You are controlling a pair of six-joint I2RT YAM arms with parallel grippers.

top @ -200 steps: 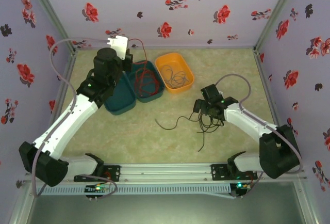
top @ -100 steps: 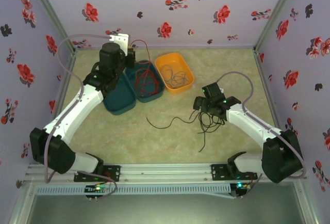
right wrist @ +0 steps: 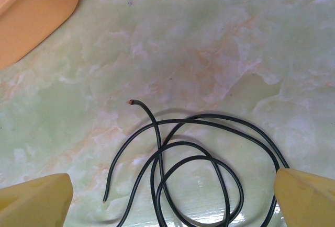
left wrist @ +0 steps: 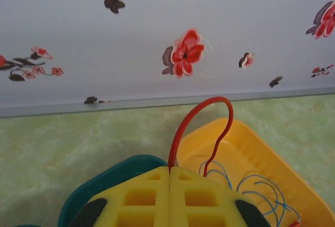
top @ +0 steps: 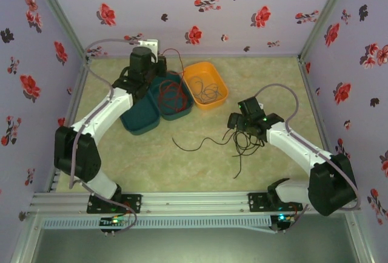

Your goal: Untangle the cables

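Top view: left arm swung further back vs second ago. So left pincer [top: 159, 59] sits high over teal tray [top: 177, 116], red cable [top: 173, 90] draped into it, red looks freed. Meanwhile right pincer [top: 233, 123] hovers over black cable [top: 242, 145] heap on bench [top: 182, 166].

Left wrist: pincer pinched on thin red loop; blue cables [left wrist: 261, 190] in orange tray [left wrist: 261, 148].

Right wrist: pincer wide, empty; black loops overlapping.
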